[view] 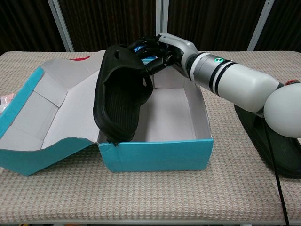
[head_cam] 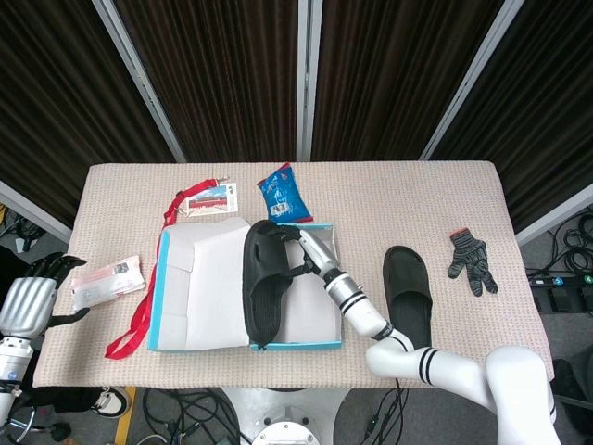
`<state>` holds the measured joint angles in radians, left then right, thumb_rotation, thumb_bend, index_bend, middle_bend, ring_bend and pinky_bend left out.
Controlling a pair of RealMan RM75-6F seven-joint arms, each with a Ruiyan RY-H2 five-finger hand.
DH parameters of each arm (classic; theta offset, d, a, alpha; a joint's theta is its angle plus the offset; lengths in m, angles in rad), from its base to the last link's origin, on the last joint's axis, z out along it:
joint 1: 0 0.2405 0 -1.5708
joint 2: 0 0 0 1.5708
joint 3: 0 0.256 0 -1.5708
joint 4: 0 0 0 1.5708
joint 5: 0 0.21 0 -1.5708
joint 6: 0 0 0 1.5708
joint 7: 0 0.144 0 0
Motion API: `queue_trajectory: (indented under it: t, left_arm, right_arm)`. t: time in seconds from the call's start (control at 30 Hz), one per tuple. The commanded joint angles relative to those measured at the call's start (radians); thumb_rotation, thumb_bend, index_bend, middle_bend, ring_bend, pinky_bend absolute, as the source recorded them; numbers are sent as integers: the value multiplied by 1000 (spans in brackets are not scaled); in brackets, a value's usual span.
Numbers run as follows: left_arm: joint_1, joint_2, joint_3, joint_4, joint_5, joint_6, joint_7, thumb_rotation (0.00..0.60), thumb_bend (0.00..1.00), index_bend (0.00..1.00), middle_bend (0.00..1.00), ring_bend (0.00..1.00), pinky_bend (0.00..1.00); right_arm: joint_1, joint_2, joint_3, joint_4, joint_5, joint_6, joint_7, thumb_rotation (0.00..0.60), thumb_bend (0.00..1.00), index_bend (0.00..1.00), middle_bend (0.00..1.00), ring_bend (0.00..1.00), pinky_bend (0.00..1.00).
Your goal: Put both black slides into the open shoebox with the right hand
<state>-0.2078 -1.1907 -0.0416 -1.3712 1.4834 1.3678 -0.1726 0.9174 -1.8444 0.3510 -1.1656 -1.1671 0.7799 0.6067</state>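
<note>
right hand (view: pixel 160 49): I'm gripping one black slide (view: pixel 120 94) by its strap, tilted against shoebox (view: pixel 155 153) left wall, frame centre
second slide (head_cam: pixel 408 287): lying right of box
left hand (head_cam: pixel 32 297): idling lower left, fingers spread, holding nothing

The second slide (view: pixel 270 141) runs off the chest view's right edge.

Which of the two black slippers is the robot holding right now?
The slide tipped on edge over the open shoebox, gripped by the right hand. The other slide lies flat on the table, right of the box, untouched.
</note>
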Motion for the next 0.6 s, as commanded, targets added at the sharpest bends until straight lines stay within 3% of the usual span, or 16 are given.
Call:
queue_trajectory:
  t: [0.03, 0.6]
  left_arm:
    - [0, -1, 0, 2, 1, 1, -1, 600, 116, 239, 229, 124, 188]
    - [-1, 0, -1, 9, 0, -4, 6, 600, 117, 239, 229, 124, 188]
  right_arm:
    - [-2, -5, 2, 15, -10, -3, 9, 600, 127, 515, 445, 149, 240]
    - [15, -62, -25, 173, -105, -53, 150, 600, 122, 517, 437, 149, 251]
